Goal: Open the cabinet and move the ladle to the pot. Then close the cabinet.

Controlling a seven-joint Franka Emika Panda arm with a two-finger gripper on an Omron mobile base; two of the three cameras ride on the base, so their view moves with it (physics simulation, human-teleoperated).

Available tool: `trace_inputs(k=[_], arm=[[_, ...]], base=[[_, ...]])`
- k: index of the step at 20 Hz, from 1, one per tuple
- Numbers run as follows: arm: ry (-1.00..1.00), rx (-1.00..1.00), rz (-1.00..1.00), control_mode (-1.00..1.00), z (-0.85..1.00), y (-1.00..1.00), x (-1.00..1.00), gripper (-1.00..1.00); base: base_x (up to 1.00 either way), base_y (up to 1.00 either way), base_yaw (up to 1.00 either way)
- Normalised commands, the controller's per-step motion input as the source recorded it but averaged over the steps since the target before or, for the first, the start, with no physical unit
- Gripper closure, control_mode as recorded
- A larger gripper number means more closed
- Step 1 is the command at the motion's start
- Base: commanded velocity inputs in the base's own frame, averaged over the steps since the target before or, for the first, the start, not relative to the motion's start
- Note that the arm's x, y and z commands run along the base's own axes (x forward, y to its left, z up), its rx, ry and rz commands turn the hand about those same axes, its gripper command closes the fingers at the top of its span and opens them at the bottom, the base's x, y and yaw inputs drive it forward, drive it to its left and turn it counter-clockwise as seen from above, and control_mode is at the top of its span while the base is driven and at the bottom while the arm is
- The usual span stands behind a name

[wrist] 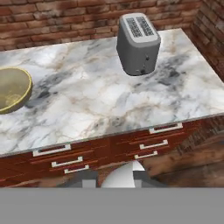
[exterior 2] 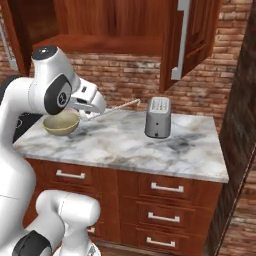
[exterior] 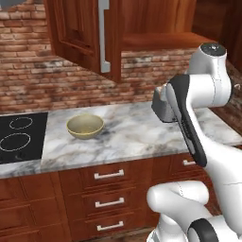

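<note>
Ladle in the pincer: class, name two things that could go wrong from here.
The ladle juts sideways from the pincer toward the toaster; a swing could knock it. The open cabinet door hangs over the counter, so a rising arm might strike it.

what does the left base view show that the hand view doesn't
Left base view alone: the black stovetop, the open cabinet with its door's silver bar handle, and the arm. Both share the grey toaster, the yellowish bowl, the marble counter, the brick wall and the drawers below.
</note>
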Motion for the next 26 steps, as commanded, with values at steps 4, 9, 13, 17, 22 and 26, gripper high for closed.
trace_inputs(k=[4, 9, 13, 17, 22, 26], arm=[[0.0, 0.0, 0.0, 1.0, 0.0, 0.0, 0.0, 1.0], [0.0, 0.0, 0.0, 1.0, 0.0, 0.0, 0.0, 1.0], [0.0, 0.0, 0.0, 1.0, 0.0, 0.0, 0.0, 1.0], [0.0, 0.0, 0.0, 1.0, 0.0, 0.0, 0.0, 1.0], [0.0, 0.0, 0.0, 1.0, 0.0, 0.0, 0.0, 1.0], [0.0, 0.0, 0.0, 1.0, 0.0, 0.0, 0.0, 1.0]], base=[[-0.91, 0.84, -0.07], [-0.13, 1.0, -0.08], [0.31, 1.0, -0.06], [0.39, 1.0, -0.05], [0.41, 1.0, -0.01], [0.39, 1.0, 0.0]])
